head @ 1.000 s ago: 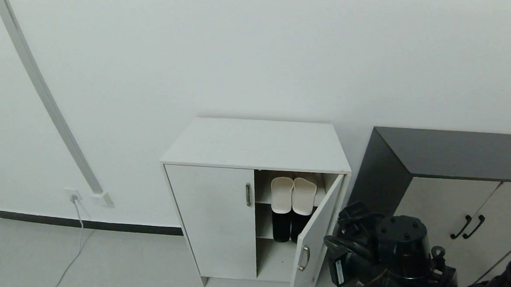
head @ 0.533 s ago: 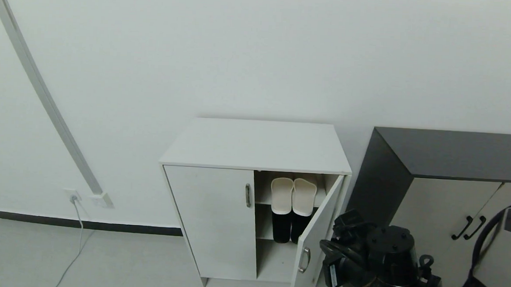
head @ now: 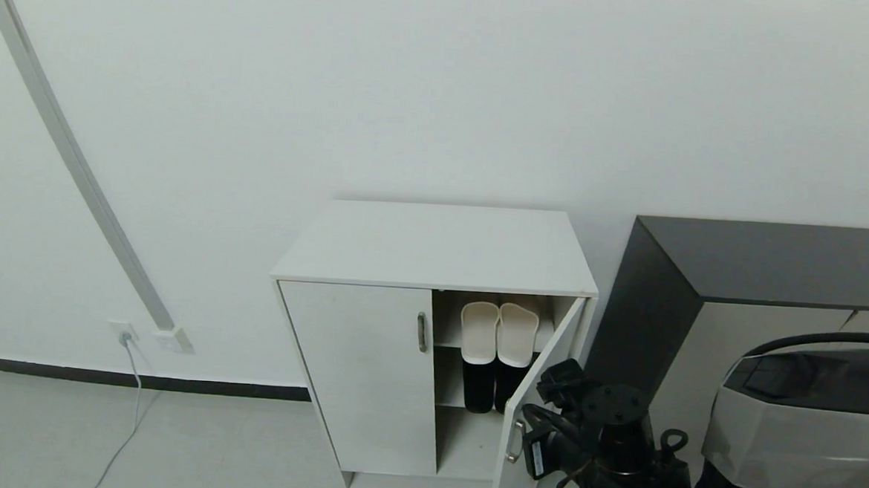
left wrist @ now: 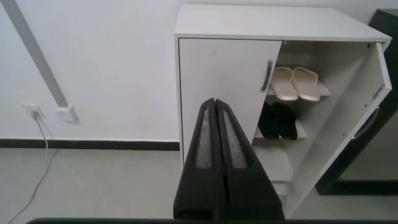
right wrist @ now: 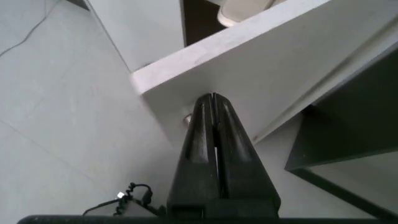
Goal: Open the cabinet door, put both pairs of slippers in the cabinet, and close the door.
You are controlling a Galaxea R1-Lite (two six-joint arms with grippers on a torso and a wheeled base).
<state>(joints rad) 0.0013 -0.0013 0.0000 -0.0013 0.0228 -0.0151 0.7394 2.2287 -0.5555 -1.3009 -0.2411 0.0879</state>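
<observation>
The white cabinet [head: 434,248] stands against the wall, its left door [head: 357,374] closed and its right door [head: 537,405] swung partly open. A white pair of slippers [head: 498,331] lies on the upper shelf and a black pair [head: 488,384] on the shelf below. My right gripper [head: 550,380] is shut, with its tips at the outer face of the open door [right wrist: 261,56], just by the handle [head: 516,440]. My left gripper [left wrist: 214,106] is shut and empty. It hangs in front of the closed left door [left wrist: 221,81], some way off from it.
A dark cabinet [head: 768,261] with light doors stands close to the right of the open door. A wall socket with a hanging cable [head: 126,336] and a slanted conduit [head: 75,151] are on the left. Bare floor lies in front of the white cabinet.
My right arm has swung left toward the open door's outer face, and its white upper link has come into view at the right. The door and slippers have stayed put.
</observation>
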